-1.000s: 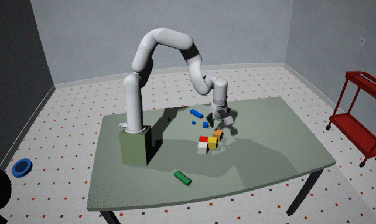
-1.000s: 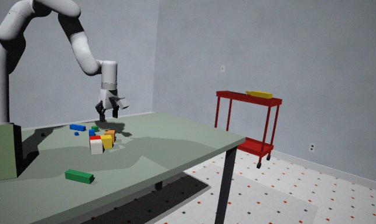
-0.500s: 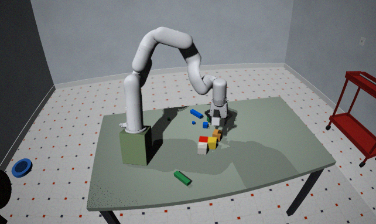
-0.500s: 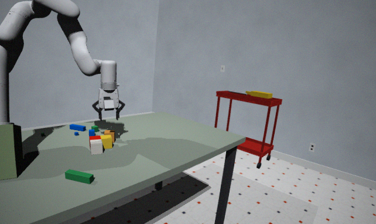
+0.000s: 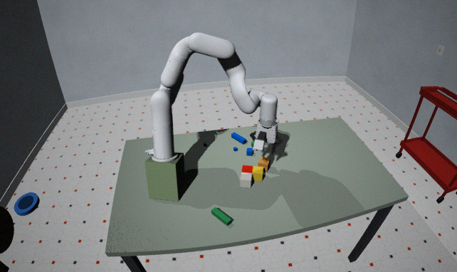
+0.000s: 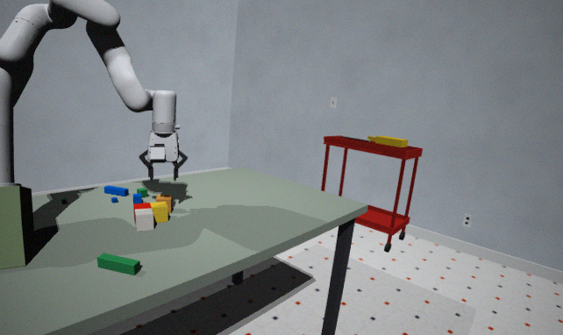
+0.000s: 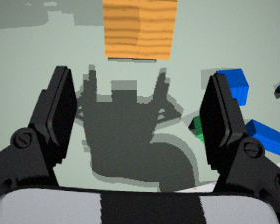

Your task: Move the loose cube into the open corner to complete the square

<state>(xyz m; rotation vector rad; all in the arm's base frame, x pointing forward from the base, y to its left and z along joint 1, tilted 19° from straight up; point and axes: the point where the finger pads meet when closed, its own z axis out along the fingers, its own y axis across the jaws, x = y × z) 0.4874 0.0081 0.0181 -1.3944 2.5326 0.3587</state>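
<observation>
A red cube (image 5: 247, 168) (image 6: 141, 205), a white cube (image 5: 245, 179) (image 6: 144, 219) and a yellow cube (image 5: 258, 174) (image 6: 160, 211) stand together in an L on the green table (image 5: 325, 171) (image 6: 247, 210). The loose orange cube (image 5: 263, 163) (image 6: 165, 201) (image 7: 139, 23) stands just behind the yellow one, slightly turned and near the open corner. My gripper (image 5: 265, 142) (image 6: 163, 176) (image 7: 139, 88) points straight down a little above the table, just behind the orange cube. It is open and empty.
A blue bar (image 5: 238, 137) (image 6: 116, 190), a small blue cube (image 5: 250, 152) (image 6: 137, 198) (image 7: 236, 86) and a small green cube (image 6: 142, 191) (image 7: 197, 125) lie close to the gripper. A green bar (image 5: 221, 216) (image 6: 118, 263) lies near the front. A red cart (image 5: 439, 142) (image 6: 374, 149) stands beside the table.
</observation>
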